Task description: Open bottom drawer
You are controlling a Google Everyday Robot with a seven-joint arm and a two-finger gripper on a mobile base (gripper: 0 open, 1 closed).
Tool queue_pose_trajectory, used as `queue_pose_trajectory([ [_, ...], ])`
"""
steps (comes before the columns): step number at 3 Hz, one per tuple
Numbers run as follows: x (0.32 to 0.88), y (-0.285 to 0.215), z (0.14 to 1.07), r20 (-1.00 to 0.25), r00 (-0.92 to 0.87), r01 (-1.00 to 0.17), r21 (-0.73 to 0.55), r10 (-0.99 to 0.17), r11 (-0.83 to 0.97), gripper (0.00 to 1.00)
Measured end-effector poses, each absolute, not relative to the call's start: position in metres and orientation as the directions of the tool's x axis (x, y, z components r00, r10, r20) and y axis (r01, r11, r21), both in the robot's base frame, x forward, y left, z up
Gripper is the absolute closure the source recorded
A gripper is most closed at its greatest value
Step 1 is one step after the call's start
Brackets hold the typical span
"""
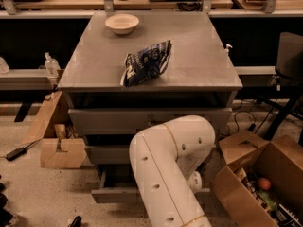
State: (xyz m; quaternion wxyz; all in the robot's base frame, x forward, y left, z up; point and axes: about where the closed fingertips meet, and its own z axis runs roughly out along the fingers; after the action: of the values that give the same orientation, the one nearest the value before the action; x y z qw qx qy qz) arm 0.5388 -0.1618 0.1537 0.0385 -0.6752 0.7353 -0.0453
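Heads up, your end effector is hidden behind the arm (165, 174) so can't tell its state, and the bottom drawer (111, 194), lowest of three, looks part-open, so a skewed pull could jam it

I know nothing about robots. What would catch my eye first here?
A bulky white robot arm fills the lower middle, bending down in front of a grey cabinet. Its gripper is hidden behind the arm, low by the drawers. The bottom drawer stands slightly pulled out at the cabinet's foot. On top lie a crumpled blue bag near the middle and a white bowl at the back, a little left of centre.
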Motion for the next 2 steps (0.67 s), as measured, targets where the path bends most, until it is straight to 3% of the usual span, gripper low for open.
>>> queue_pose_trajectory([
  [1,0.5387,-0.1618,0.1537,0.005,-0.085,-0.989,-0.118,-0.996,0.084,0.0],
  [2,0.5331,-0.1616,0.1529,0.015,-0.086,-0.991,-0.1,-0.996,0.084,0.27],
])
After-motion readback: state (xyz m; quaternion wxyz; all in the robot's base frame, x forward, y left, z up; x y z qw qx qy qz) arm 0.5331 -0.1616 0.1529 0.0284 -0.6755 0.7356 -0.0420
